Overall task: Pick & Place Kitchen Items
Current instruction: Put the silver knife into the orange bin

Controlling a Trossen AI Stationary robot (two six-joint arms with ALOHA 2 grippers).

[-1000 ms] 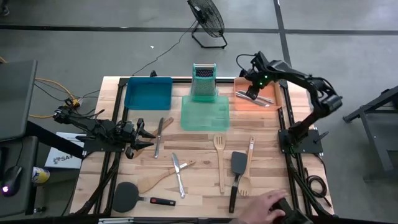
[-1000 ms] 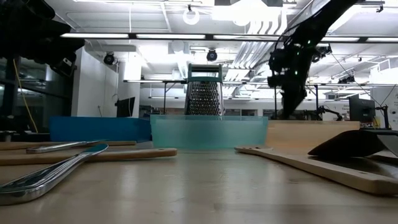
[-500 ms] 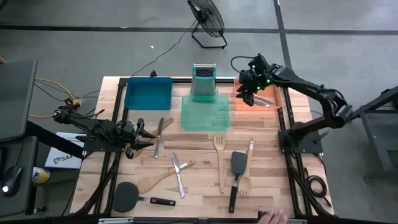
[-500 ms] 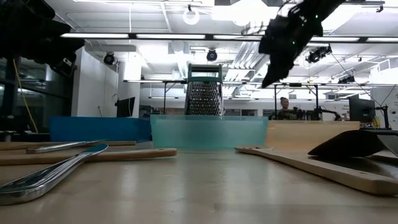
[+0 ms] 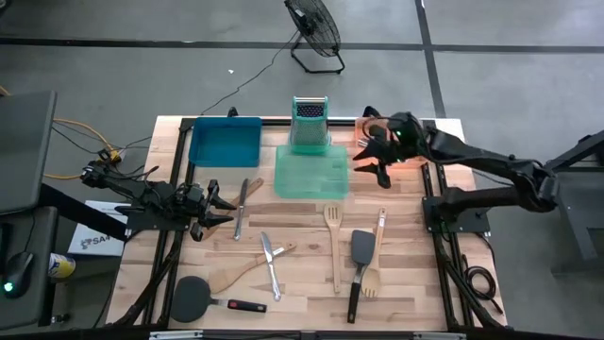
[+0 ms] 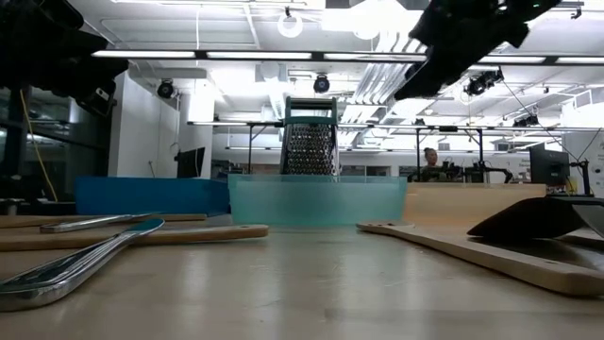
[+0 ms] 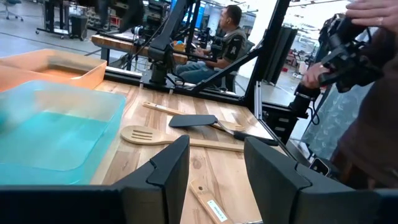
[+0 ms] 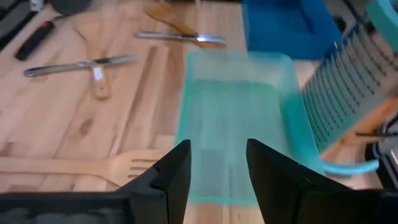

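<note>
Near edge of the table: I saw a black round spatula with a red-tipped handle (image 5: 203, 300) at near left, and a black solid spatula (image 5: 360, 260) lying beside a wooden slotted spoon (image 5: 375, 253) at near right. Mid-table: a wooden spoon (image 5: 247, 269), two metal knives (image 5: 270, 264) (image 5: 242, 206) and a wooden fork-spatula (image 5: 333, 244) lay loose on the boards. I judged the task only begun, since most of the utensils remained on the bare table; cutlery (image 5: 408, 151) seemed to lie in the orange tray (image 5: 363, 157) at far right, though the arm hid most of it. The green tray (image 5: 311, 173) and blue tray (image 5: 226, 142) at the far edge looked empty, with the box grater (image 5: 309, 123) standing upright just behind the green one.

Arm pose: my left gripper (image 5: 219, 210) was held raised at the table's left edge, near one knife, its fingers (image 7: 168, 171) parted and holding nothing. My right arm reached in from the right, stretched out, with the right gripper (image 5: 370, 157) raised between the orange and green trays; its fingers (image 8: 171, 171) stood apart around nothing, aimed toward the green tray.
</note>
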